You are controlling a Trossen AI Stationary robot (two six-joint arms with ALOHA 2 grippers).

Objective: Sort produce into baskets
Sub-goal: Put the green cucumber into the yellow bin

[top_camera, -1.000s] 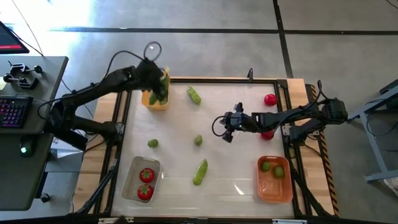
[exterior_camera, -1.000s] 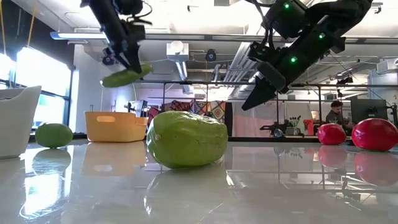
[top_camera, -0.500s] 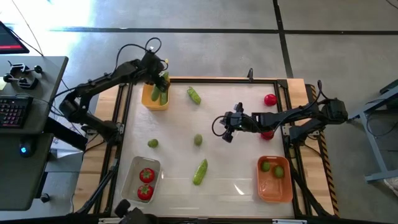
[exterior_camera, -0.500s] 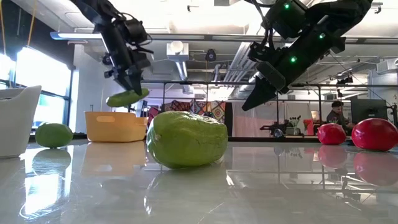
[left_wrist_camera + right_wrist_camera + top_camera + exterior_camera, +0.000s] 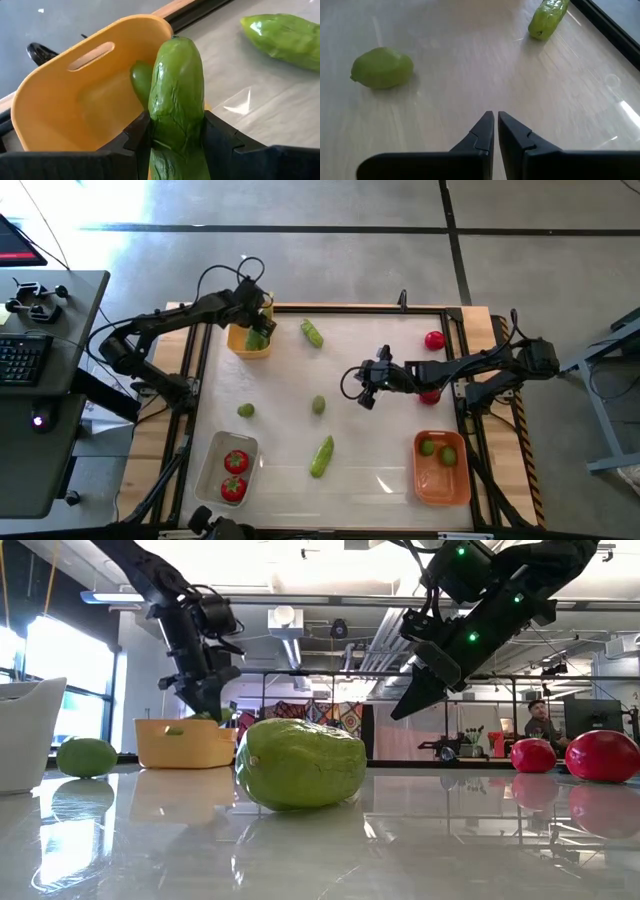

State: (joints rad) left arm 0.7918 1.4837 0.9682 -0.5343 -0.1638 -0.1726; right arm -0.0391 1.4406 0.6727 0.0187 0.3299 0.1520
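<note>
My left gripper point(image 5: 258, 330) is over the yellow-orange basket point(image 5: 246, 343) at the table's far left, shut on a green cucumber point(image 5: 176, 100). The cucumber's free end dips into that basket, beside another green piece point(image 5: 140, 81) inside it. In the low view the basket's wall point(image 5: 185, 743) hides the cucumber's lower part. My right gripper point(image 5: 496, 125) hangs shut and holds nothing above mid-table, with a lime point(image 5: 382, 67) and a cucumber point(image 5: 547, 17) lying on the table beyond it. My left gripper pinches the cucumber's two long sides point(image 5: 155, 131) between its two fingers, toward one end. The fingers slant down from above and lie across the cucumber. Its free end point(image 5: 177, 50) points down into the yellow-orange basket; whether it touches the bottom, I cannot tell.
A cucumber point(image 5: 313, 333) lies right of the yellow-orange basket. A lime point(image 5: 246, 410) lies at the left. One tomato point(image 5: 434, 339) lies far right; another point(image 5: 430, 395) is half hidden under my right arm. The clear basket point(image 5: 214, 476) holds two tomatoes, the darker orange basket point(image 5: 440, 480) two limes.
My left gripper has come down toward the yellow-orange basket and rolled a little, still shut on the cucumber. The cucumber, which hung well above the basket's rim, now reaches down behind the rim. My right arm has kept still.
</note>
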